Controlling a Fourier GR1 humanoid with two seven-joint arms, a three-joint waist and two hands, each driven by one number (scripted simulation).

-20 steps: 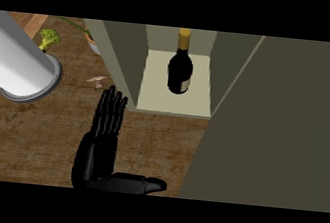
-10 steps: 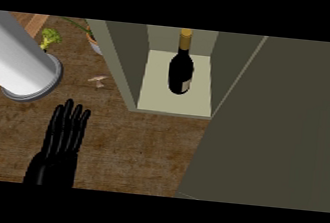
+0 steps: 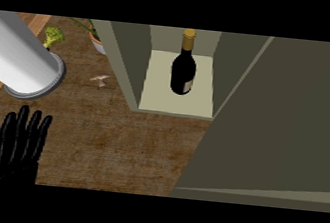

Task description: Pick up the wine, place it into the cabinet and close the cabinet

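Observation:
A dark wine bottle (image 3: pixel 183 67) with a gold cap stands upright on the pale shelf (image 3: pixel 155 95) inside the open cabinet (image 3: pixel 125 59). The cabinet's door (image 3: pixel 285 125) is a large olive panel that fills the right side of the head view. My left hand (image 3: pixel 18 147) shows at the lower left over the wooden counter (image 3: pixel 121 139). Its fingers are straight and point up the view, holding nothing, well apart from the cabinet and the bottle. My right hand shows nowhere in this view.
A big white cylinder (image 3: pixel 17 61) lies tilted at the upper left, just above my left hand. A broccoli floret (image 3: pixel 53 36), a small mushroom (image 3: pixel 99 80) and a pot (image 3: pixel 96 43) with green leaves sit left of the cabinet.
My left hand has drawn back from in front of the cabinet to the lower left corner. The bottle has not moved, but the door has swung a little.

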